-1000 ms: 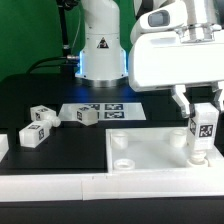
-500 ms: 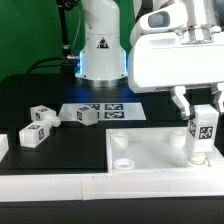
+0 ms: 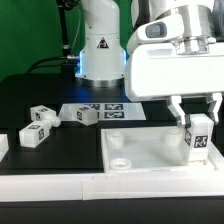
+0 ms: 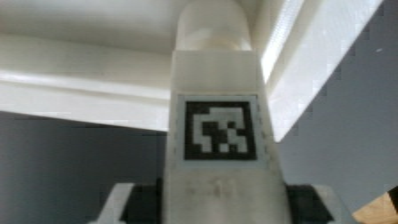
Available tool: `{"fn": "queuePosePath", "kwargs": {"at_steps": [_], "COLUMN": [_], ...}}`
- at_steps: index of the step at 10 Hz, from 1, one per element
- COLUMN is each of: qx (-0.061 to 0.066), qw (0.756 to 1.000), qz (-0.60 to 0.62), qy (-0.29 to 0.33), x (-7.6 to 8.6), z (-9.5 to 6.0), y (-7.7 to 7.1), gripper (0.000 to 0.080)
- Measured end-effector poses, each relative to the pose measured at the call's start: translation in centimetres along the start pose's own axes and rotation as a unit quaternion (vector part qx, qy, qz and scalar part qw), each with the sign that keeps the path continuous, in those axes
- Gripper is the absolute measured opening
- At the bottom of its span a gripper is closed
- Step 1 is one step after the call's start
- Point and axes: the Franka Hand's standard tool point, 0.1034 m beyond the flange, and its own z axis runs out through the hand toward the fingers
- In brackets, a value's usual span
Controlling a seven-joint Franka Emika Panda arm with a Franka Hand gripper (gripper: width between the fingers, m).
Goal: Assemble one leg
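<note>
Jaws gripped upright leg (image 3: 198,136), had shifted toward exterior view's left; panel (image 3: 140,152) below jaws slid likewise. Black-white tag (image 4: 217,127) on leg.

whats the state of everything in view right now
gripper: shut on the held leg
held leg: upright, lower end at the panel's corner, seating unclear
panel: flat on the table, three visible sockets empty
loose legs: three, lying down, none gripped
marker board: flat on the table
</note>
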Motion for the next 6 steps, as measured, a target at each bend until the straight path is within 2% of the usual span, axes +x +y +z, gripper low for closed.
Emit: {"fn": "queuePosePath", "kwargs": {"at_steps": [3, 4, 5, 6], "qx": [-0.001, -0.001, 0.000, 0.001], "qw": [1.000, 1.000, 1.000, 1.000], "qz": [-0.002, -0.002, -0.002, 0.005], "qy": [0.005, 0.004, 0.000, -0.019], "x": [0.05, 0.03, -0.06, -0.22], "z": [0.05, 0.05, 0.11, 0.14], "y": [0.09, 0.09, 0.05, 0.14], "gripper": [0.0287, 0.0400, 0.0400, 0.0535]}}
